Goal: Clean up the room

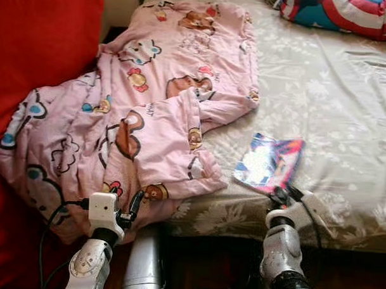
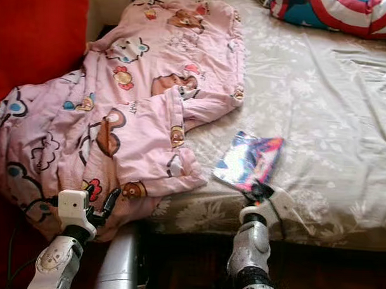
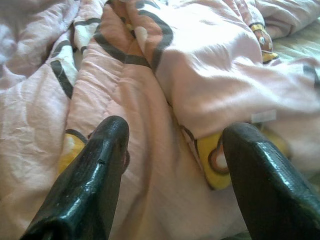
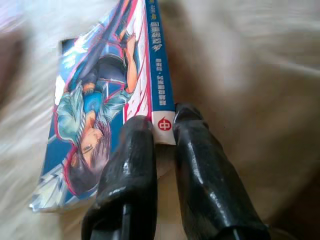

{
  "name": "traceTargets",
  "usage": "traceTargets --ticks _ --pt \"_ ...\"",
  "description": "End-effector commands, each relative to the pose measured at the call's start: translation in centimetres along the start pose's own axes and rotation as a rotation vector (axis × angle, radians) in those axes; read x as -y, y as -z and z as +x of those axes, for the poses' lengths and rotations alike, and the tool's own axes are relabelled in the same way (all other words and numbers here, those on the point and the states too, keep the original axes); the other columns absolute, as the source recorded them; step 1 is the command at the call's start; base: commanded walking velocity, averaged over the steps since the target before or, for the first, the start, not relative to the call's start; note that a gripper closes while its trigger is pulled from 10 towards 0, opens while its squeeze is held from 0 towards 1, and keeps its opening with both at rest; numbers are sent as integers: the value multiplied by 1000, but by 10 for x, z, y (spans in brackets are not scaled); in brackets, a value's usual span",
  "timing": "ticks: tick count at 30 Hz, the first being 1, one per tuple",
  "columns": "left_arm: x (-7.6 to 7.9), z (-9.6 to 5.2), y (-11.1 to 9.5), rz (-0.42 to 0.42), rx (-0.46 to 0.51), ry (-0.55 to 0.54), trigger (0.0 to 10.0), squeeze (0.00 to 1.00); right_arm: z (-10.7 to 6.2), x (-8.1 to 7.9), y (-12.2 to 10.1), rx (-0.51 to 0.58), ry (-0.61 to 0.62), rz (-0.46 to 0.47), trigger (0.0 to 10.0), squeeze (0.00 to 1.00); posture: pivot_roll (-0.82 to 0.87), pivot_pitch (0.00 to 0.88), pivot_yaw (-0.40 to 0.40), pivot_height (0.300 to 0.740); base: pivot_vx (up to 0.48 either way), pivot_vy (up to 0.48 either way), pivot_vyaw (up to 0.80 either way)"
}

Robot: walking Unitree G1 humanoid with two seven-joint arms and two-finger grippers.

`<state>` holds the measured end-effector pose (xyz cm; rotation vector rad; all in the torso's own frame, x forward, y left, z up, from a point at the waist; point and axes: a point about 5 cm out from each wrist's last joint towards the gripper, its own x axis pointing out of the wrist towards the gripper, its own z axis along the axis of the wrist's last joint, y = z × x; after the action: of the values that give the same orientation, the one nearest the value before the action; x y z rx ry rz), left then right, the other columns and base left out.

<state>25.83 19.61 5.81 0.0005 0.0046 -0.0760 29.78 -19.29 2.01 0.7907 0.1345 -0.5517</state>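
Comic art covers the front of one thin paperback book — a glossy blue, pink and white cover with a drawn figure, and a blue spine printed with white characters and a red-and-white mark at its end. It is held in the right gripper near the front edge of the bed, over a pale floral sheet, just to the right of the blanket.

One pink cartoon-print blanket sprawls in a rumpled heap over the left side of the bed and spills off the near corner toward the red fabric at the left. One pillow with red, white and blue rings sits at the far right of the bed.

The right gripper is at the book's near end, its two black fingers drawn close on either side of the spine's tip, pinching it. The left gripper hangs spread wide just before the blanket's overhanging folds, gripping nothing. A silver post stands between the two arms at the bed's edge.
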Motion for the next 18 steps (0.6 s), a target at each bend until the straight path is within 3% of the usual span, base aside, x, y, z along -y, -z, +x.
traceTargets --ticks 1,3,8,11,15,16,18 --pt "-2 -5 6 17 -25 -3 10000 0 -2 22 1 -16 107 66 0 0 155 131 -14 554 0 0 0" --pt "-1 -5 6 18 -27 -1 10000 0 -3 27 6 -55 130 91 0 0 156 132 -15 554 0 0 0" --pt "-1 -5 7 16 -25 -1 10000 0 -6 32 9 -71 118 34 0 0 157 132 -16 554 0 0 0" --pt "-1 -5 8 17 -26 -3 10000 0 -6 22 8 -50 51 -41 0 0 158 132 -16 554 0 0 0" --pt "-2 -5 8 19 -28 -5 10000 0 -4 -3 -1 24 -123 -249 0 0 157 130 -15 554 0 0 0" --pt "-2 -5 8 18 -29 -5 10000 0 -4 -17 -6 75 -216 -348 0 0 153 129 -16 554 0 0 0" --pt "-1 -5 9 17 -31 -5 10000 0 -4 -25 -8 98 -267 -389 0 0 152 129 -16 554 0 0 0"
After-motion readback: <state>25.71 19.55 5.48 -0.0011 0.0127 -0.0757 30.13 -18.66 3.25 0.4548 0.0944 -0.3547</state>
